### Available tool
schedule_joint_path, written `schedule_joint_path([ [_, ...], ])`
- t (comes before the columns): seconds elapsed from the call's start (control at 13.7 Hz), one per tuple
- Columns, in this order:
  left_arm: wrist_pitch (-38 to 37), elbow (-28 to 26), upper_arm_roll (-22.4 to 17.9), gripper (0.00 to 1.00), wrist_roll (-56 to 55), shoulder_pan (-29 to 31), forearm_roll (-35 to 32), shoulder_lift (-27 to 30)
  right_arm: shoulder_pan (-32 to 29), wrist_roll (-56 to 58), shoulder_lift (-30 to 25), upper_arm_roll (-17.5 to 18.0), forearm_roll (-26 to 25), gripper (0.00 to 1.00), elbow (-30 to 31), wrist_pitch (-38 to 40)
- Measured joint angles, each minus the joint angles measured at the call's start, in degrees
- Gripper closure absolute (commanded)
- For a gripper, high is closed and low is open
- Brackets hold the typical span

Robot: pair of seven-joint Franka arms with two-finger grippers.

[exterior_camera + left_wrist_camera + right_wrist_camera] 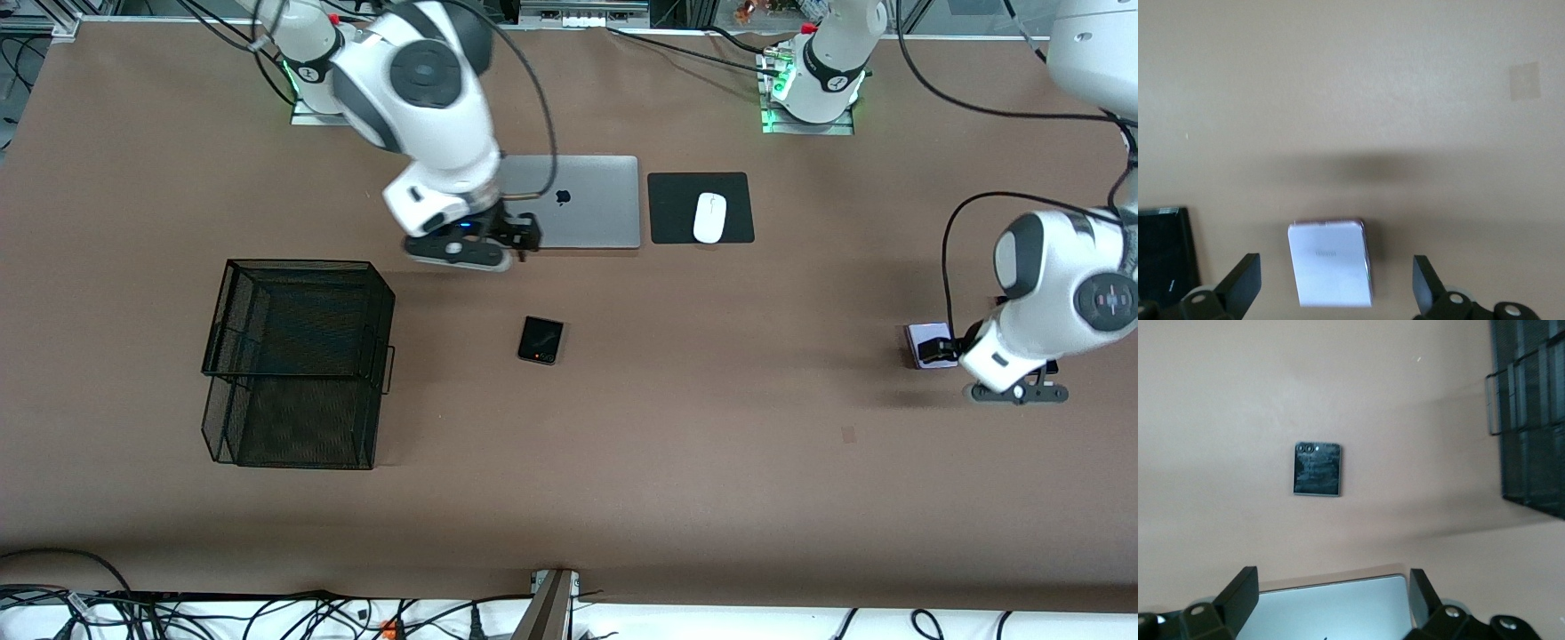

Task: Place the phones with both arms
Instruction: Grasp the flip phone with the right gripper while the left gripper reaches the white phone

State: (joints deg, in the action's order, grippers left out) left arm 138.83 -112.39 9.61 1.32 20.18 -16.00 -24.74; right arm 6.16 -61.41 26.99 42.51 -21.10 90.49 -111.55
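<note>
A small squarish black phone (540,340) lies on the brown table near the middle; it also shows in the right wrist view (1317,469). My right gripper (520,233) is open and empty over the grey laptop's corner. A pale lavender-white phone (920,333) lies toward the left arm's end of the table. My left gripper (935,349) is open right over it, and in the left wrist view (1335,267) a finger (1245,283) stands on each side of the phone (1330,287). A flat black slab (1161,257) lies beside that phone; in the front view the left arm hides it.
A black wire basket (298,360) stands toward the right arm's end and shows in the right wrist view (1531,420). The closed grey laptop (582,200), a black mouse pad (676,209) and a white mouse (709,217) lie near the arm bases.
</note>
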Motion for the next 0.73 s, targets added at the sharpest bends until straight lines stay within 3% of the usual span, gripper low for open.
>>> schedule_joint_path([
  [0.15,10.83,-7.72,0.1,0.0,2.23,2.58,-0.01,1.47,2.07,-2.29,4.79,-0.02,-4.04,0.0,-0.22,-1.8],
  [0.29,14.2,-10.94,0.17,0.0,2.96,3.64,-0.01,1.44,2.59,-3.79,9.63,-0.07,-8.47,0.0,-0.39,-3.77],
  [0.73,18.74,-11.98,0.28,0.0,3.11,6.45,-0.01,-2.61,3.08,-9.26,20.81,-1.54,-18.73,0.0,-2.6,-11.73],
])
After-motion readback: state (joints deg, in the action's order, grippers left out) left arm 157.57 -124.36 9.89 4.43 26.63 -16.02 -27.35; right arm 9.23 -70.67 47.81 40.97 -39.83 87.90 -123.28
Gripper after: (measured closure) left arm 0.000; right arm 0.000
